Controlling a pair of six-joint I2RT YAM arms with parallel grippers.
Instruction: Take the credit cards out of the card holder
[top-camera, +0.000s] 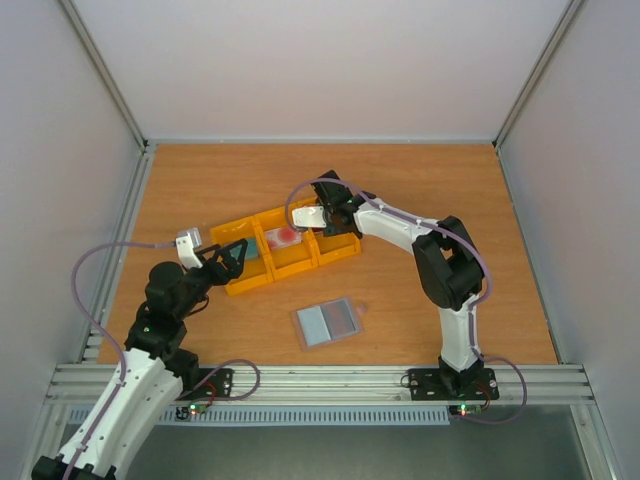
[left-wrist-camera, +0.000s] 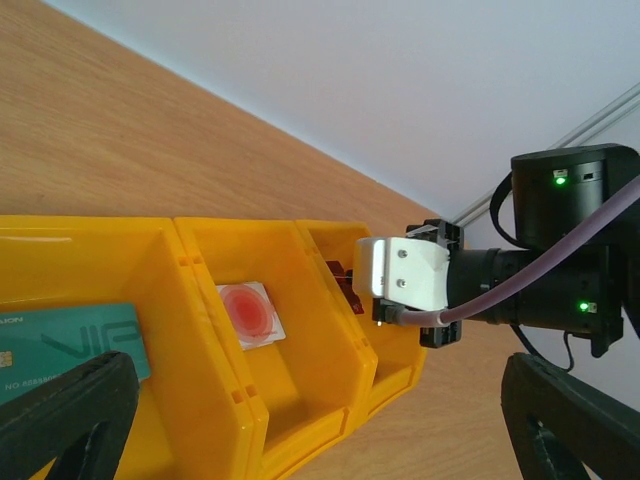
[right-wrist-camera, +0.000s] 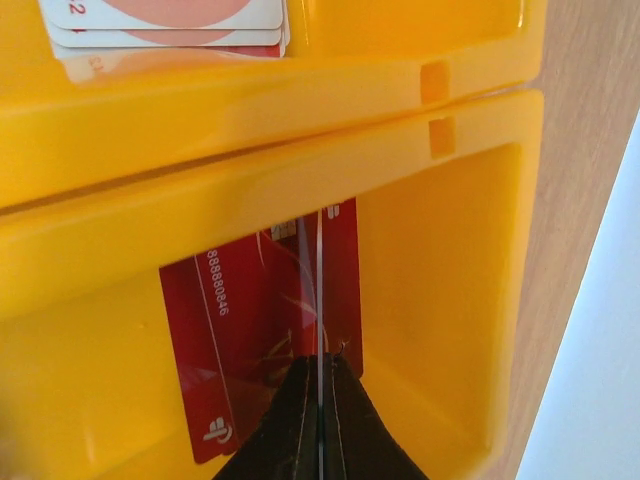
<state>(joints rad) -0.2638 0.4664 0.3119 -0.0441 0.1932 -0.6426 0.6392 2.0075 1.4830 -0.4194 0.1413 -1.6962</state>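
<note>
1. In the yellow tray (top-camera: 300, 268), at the end compartment on my right arm's side, my right pincer (right-wrist-camera: 320, 365) points down with its jaws pressed together.
2. Its tips hang over the dark red card (right-wrist-camera: 250, 340), which lies in that compartment with its white digits facing up. I cannot tell whether the tips touch the card, and a thin card, seen edge-on, is held between them.
3. In the tray's middle compartment lies the whitish-pink card (left-wrist-camera: 250, 312), flat on the floor with its red blotch up. A yellow wall separates it from the dark red card.
4. In the tray's other end compartment, on my left arm's side, lies the teal card (left-wrist-camera: 70, 340), face up with pale lettering showing.
5. My left pincer (top-camera: 232, 258) sits at that same end of the tray with its jaws spread wide. One finger (left-wrist-camera: 70, 420) is over the teal card's compartment and the other is beyond the tray's near wall. It holds nothing.
6. The card holder (top-camera: 328, 322) lies open and flat on the counter (top-camera: 450, 180), on the near side of the tray and apart from it, roughly opposite the middle compartment. Its inner face is up, with one panel pale blue-grey and the other darker.
7. Neither pincer is near the card holder; both are at the tray.
</note>
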